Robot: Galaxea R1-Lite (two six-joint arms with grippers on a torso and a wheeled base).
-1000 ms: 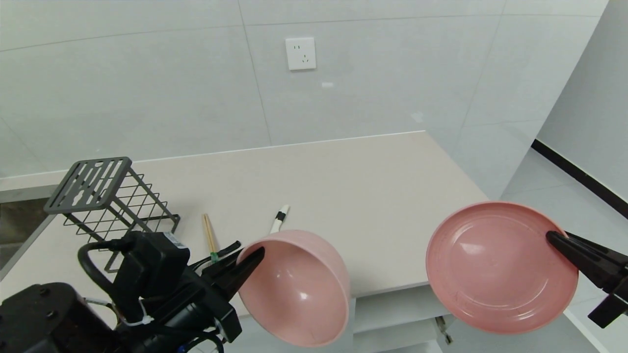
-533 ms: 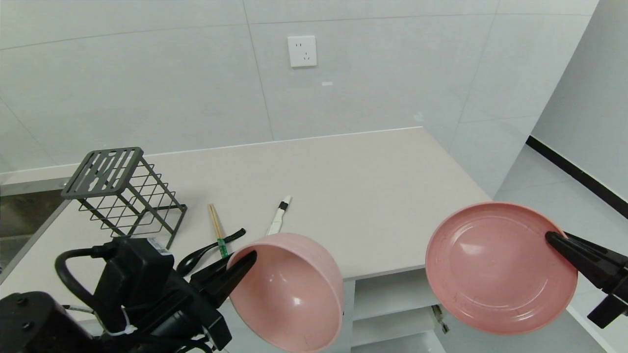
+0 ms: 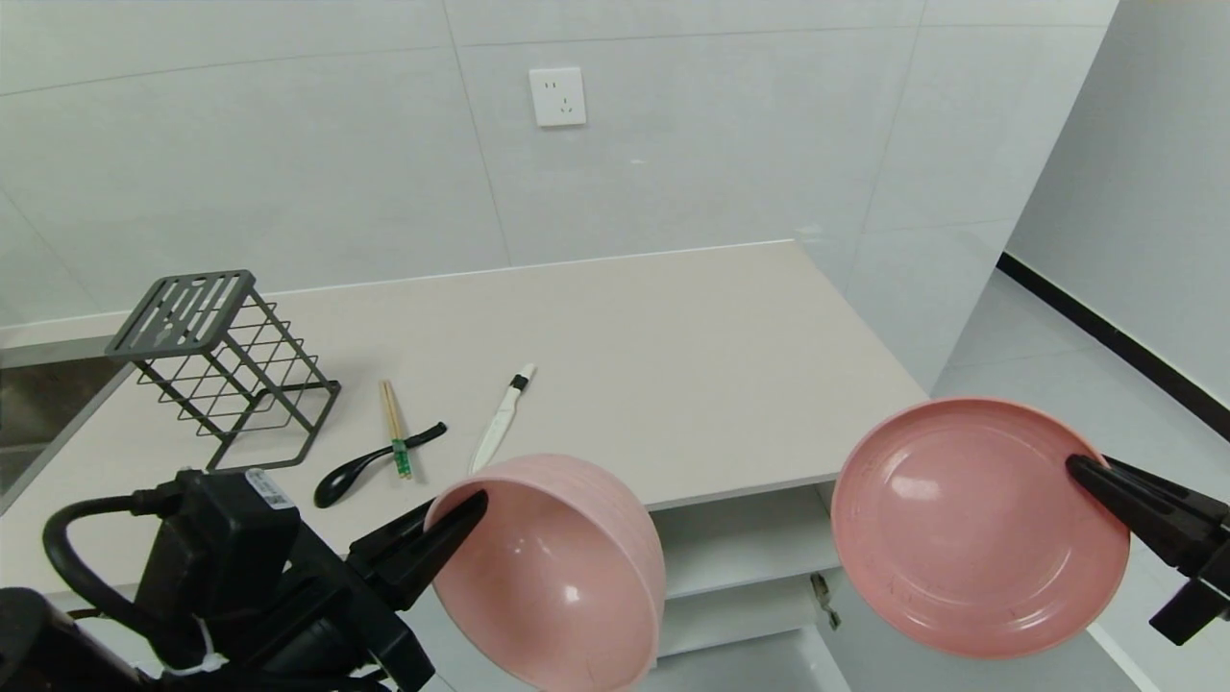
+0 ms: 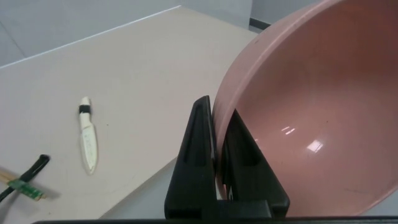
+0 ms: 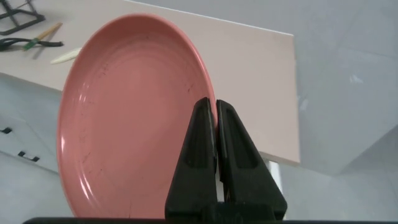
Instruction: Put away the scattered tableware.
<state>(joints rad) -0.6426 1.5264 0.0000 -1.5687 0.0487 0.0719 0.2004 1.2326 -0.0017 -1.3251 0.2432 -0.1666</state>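
Note:
My left gripper is shut on the rim of a pink bowl, held tilted in the air in front of the counter's front edge. My right gripper is shut on the rim of a pink plate, held on edge off the counter's right end. On the counter lie a white knife, wooden chopsticks and a black spoon.
A black wire rack stands at the counter's left, near a sink edge. Open white shelves sit below the counter front. A tiled wall with a socket runs behind. Floor lies to the right.
The head view has shifted: counter, rack and cutlery now sit further left and up, and more of the shelves shows. Both grippers keep their hold on bowl and plate.

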